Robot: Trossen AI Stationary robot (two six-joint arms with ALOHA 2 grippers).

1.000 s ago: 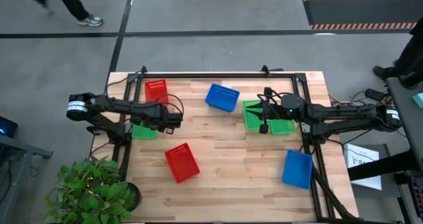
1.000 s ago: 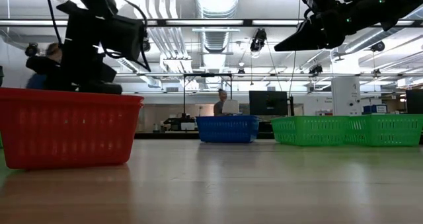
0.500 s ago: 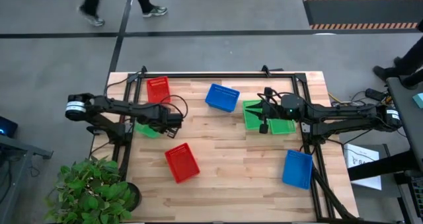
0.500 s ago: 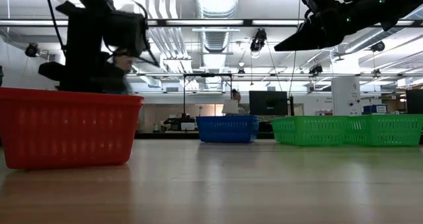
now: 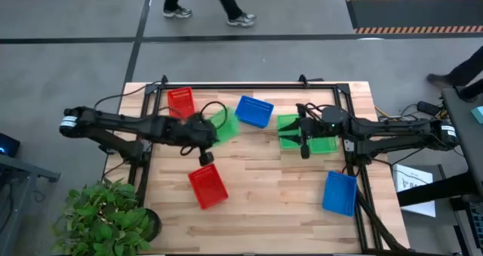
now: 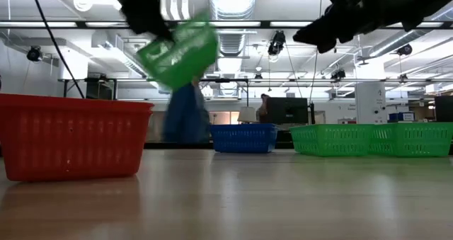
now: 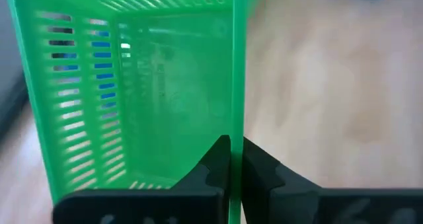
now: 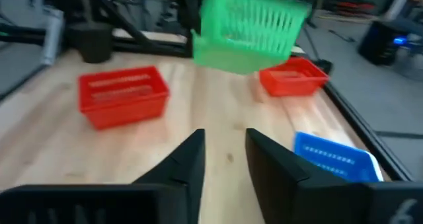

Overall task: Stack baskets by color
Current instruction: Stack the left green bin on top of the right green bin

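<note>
green basket [image 5: 221,125] lifted off table since earlier | tilted | lattice sides

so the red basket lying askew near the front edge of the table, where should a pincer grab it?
Probably a long side wall of the red basket, pinched from straight above, one finger inside and one outside. It sits upright with its mouth open, apart from the other baskets, so the rim is free. The left pincer holds the airborne green basket the same way, shut on one wall.
</note>
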